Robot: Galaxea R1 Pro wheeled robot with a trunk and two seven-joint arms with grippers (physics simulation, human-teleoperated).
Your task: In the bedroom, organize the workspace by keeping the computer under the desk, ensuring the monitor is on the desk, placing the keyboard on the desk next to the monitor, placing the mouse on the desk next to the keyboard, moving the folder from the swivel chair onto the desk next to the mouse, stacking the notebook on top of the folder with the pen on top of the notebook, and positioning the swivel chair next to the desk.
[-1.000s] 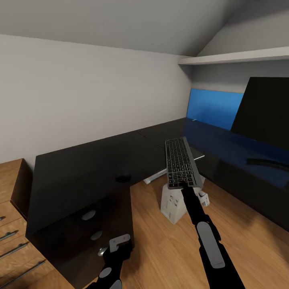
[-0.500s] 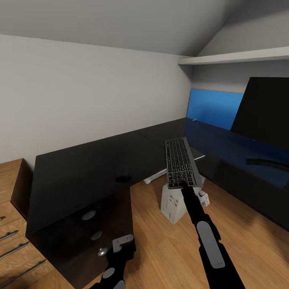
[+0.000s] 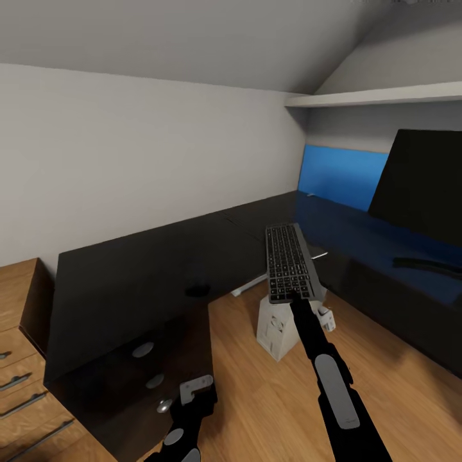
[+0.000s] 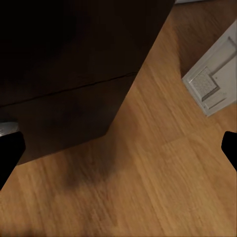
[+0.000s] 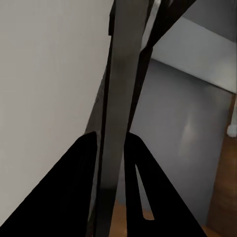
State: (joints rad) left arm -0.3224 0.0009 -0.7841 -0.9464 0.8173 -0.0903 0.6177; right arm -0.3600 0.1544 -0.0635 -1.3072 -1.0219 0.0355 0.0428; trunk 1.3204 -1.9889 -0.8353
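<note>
While the left gripper (image 3: 192, 389) hangs low beside the black drawers (image 3: 138, 359), its fingers (image 4: 10, 150) spread wide and hold nothing. To its right, the right arm reaches forward and its gripper (image 3: 296, 299) pinches the near end of the keyboard (image 3: 290, 261), lifted flat above the grey computer (image 3: 276, 324), between the two wings of the desk (image 3: 128, 269). Far right, the monitor (image 3: 420, 186) stands on the desk.

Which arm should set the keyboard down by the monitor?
Right: its gripper already clamps the keyboard above the desk edge, toward the monitor. The left gripper hangs low, open.
</note>
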